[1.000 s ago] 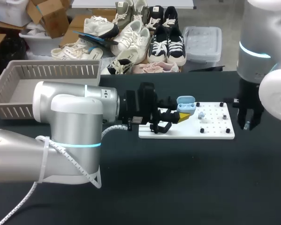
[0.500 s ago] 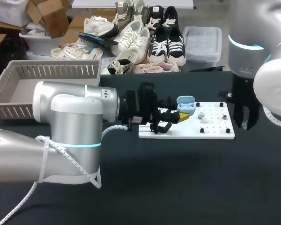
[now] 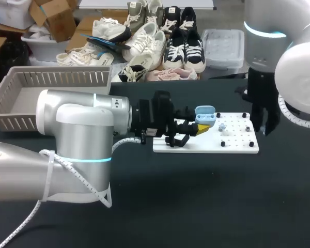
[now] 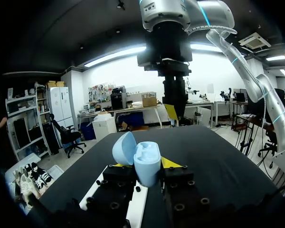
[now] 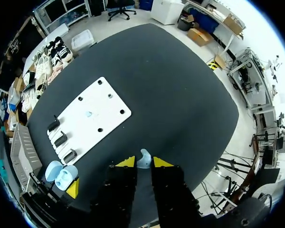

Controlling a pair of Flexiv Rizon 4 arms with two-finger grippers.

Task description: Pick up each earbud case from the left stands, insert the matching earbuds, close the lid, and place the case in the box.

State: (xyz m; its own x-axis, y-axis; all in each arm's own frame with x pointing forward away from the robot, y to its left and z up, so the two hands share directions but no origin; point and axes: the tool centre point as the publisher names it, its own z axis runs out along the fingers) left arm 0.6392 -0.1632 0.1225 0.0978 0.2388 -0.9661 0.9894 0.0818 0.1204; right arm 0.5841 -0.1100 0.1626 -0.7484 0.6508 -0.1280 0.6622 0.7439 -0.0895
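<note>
Earbud case (image 4: pixel 146 164), smooth, pale blue and rounded, lid hinged open, sits clamped between the left gripper's (image 4: pixel 143 167) yellow tips. The right gripper (image 5: pixel 143 164) pinches a small glossy blue piece, probably an earbud (image 5: pixel 143 159), over the matte black table (image 5: pixel 180 95).

The head camera sits above and behind, looking down from a middle distance on the black table (image 3: pixel 196 196) and the whole white pegged board (image 3: pixel 232 143). The left wrist camera rides low and very near, facing level past the open pale blue earbud case (image 4: pixel 147 154) clamped in the left gripper (image 4: pixel 143 164) toward the silver right arm (image 4: pixel 171 14). The right wrist camera hangs high, looking straight down past the small pale blue earbud (image 5: pixel 143 156) pinched in the right gripper (image 5: pixel 143 163); it shares board and case with the head view.
</note>
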